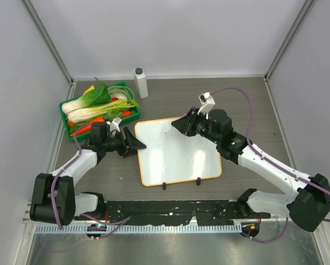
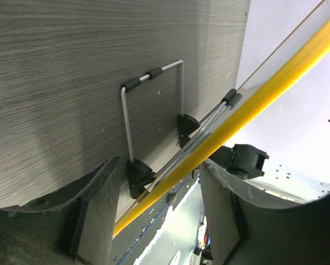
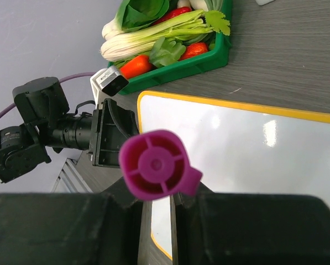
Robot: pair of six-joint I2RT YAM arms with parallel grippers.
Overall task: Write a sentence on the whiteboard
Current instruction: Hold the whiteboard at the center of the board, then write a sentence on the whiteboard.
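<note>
The whiteboard [image 1: 178, 152], white with a thin orange frame, stands tilted in the middle of the table. No sentence shows on its face. My left gripper [image 1: 140, 146] is at the board's left edge. In the left wrist view its open fingers [image 2: 95, 212] straddle the orange frame [image 2: 231, 127], with a gap on each side. My right gripper [image 1: 181, 125] hovers over the board's far edge, shut on a magenta marker [image 3: 153, 164]. The marker's butt end faces the right wrist camera and its tip is hidden.
A green tray [image 1: 65, 107] full of vegetables stands at the back left, close to my left arm. A white bottle [image 1: 141, 83] stands behind it. A bent wire stand [image 2: 153, 105] with black ends sits by the board's edge. Grey walls enclose the table.
</note>
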